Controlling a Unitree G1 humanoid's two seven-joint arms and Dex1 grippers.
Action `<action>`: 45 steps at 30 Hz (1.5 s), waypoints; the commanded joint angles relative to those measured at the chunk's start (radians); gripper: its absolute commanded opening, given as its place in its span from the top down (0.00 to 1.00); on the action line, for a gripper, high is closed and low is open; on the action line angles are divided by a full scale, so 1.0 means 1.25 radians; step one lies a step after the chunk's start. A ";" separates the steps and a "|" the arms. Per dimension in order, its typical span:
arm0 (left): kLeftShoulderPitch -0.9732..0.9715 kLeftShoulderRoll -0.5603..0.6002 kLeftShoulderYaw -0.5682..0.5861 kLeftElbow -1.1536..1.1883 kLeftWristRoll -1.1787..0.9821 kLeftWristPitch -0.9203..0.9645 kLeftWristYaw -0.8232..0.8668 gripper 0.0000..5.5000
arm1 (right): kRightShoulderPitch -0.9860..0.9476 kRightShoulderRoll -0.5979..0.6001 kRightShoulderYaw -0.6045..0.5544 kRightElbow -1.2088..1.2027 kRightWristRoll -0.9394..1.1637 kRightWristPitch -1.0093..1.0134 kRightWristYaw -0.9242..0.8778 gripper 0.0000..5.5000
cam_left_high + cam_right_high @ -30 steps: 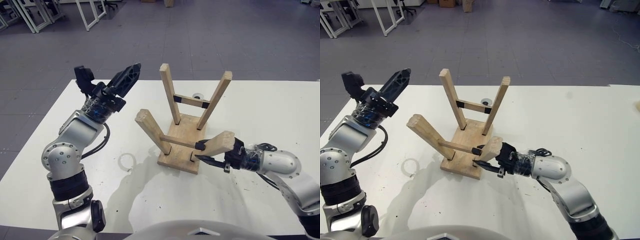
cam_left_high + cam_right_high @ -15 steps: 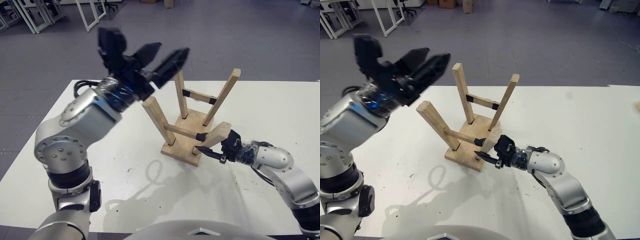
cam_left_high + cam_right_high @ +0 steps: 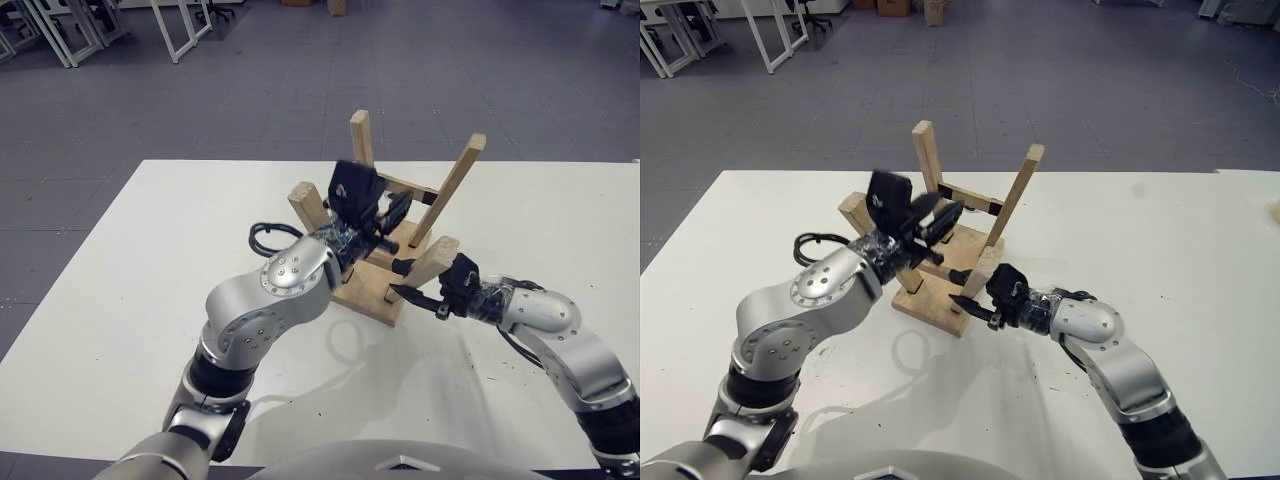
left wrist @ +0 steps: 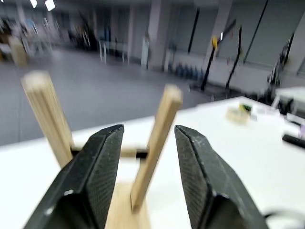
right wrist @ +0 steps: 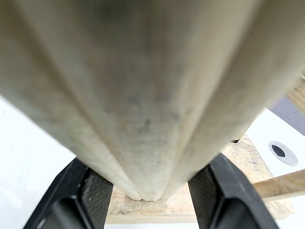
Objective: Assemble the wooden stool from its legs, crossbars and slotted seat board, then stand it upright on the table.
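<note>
Stool (image 3: 372,292) inverted on bench (image 3: 140,270), seat down, legs up. We grip near-right leg (image 3: 432,262) with right end effector (image 3: 400,278), clamped. Left end effector (image 3: 945,217) spread, nearer; far leg (image 4: 153,133) ahead, in line with its gap, axis near-upright.

A white rectangular table (image 3: 130,280) stands on a smooth grey floor (image 3: 520,80). White metal-framed stands (image 3: 170,38) occupy the far left of the room. Brown cardboard boxes (image 3: 895,5) sit beyond.
</note>
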 commanded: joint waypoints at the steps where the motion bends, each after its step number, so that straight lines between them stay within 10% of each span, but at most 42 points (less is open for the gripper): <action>1: -0.003 0.029 -0.022 0.006 0.088 0.033 -0.030 0.63 | 0.034 -0.012 0.023 0.048 -0.050 0.058 -0.011 0.63; 10: 0.134 0.112 -0.345 0.189 0.352 0.085 -0.151 0.63 | -0.003 0.002 0.010 0.036 -0.009 0.123 -0.014 0.63; 16: 0.149 0.057 -0.248 0.154 0.405 0.053 -0.176 0.63 | -0.025 -0.027 0.117 0.046 -0.083 0.234 -0.003 0.63; 25: -0.101 -0.101 0.272 -0.028 0.162 0.242 -0.149 0.63 | 0.048 -0.008 0.131 0.220 -0.111 0.170 -0.058 0.63; 29: -0.284 0.000 0.397 0.102 0.204 0.228 -0.137 0.63 | 0.054 0.017 0.129 0.214 -0.100 0.163 -0.080 0.63; 34: -0.313 0.086 0.396 0.272 0.257 0.139 -0.214 0.63 | 0.042 0.028 0.130 0.211 -0.094 0.162 -0.090 0.63; 45: 0.174 0.087 0.110 0.365 0.283 0.066 -0.454 0.63 | 0.048 0.012 0.117 0.190 -0.077 0.176 -0.079 0.63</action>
